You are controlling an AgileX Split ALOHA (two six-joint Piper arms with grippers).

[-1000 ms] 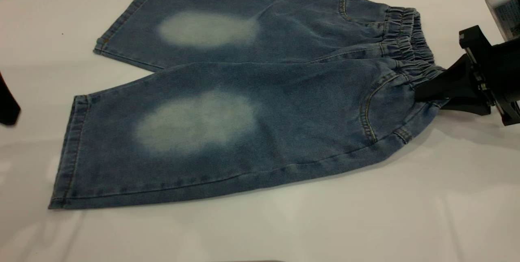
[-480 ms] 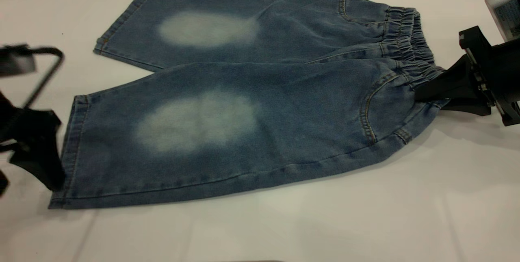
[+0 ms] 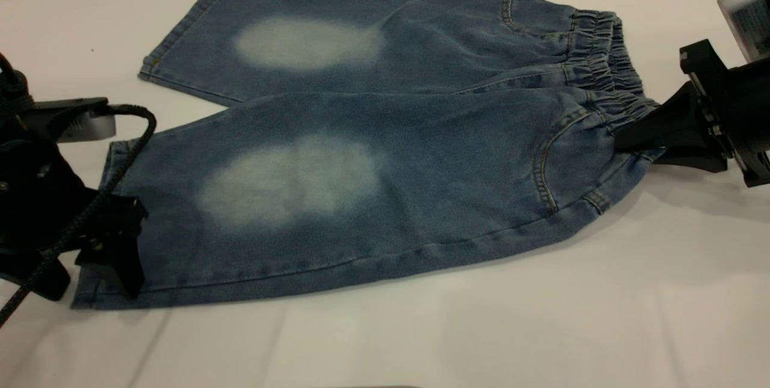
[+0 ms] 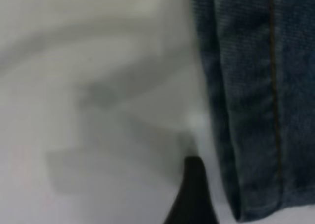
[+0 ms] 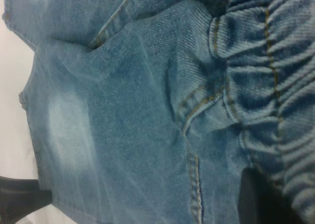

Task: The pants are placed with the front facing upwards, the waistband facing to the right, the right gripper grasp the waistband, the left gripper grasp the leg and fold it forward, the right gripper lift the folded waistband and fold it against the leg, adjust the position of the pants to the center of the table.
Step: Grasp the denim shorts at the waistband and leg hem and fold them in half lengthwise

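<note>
The blue denim pants (image 3: 373, 153) lie flat on the white table (image 3: 481, 328), front up, with the ruched waistband (image 3: 601, 57) to the right. My right gripper (image 3: 631, 132) is shut on the near end of the waistband; its black finger (image 5: 258, 199) presses the denim beside the gathered band (image 5: 275, 86). My left gripper (image 3: 120, 255) is low at the near leg's hem (image 3: 102, 225) and open. One of its fingers (image 4: 193, 194) stands on the table just off the hem's edge (image 4: 246, 111); the other is hidden.
The far leg (image 3: 271, 45) reaches toward the table's back edge. The left arm's braided cable (image 3: 120, 159) loops over the near leg's hem. Bare table lies in front of the pants.
The left gripper has come in from the left edge and dropped to the near leg's hem. The right gripper and the pants have not moved.
</note>
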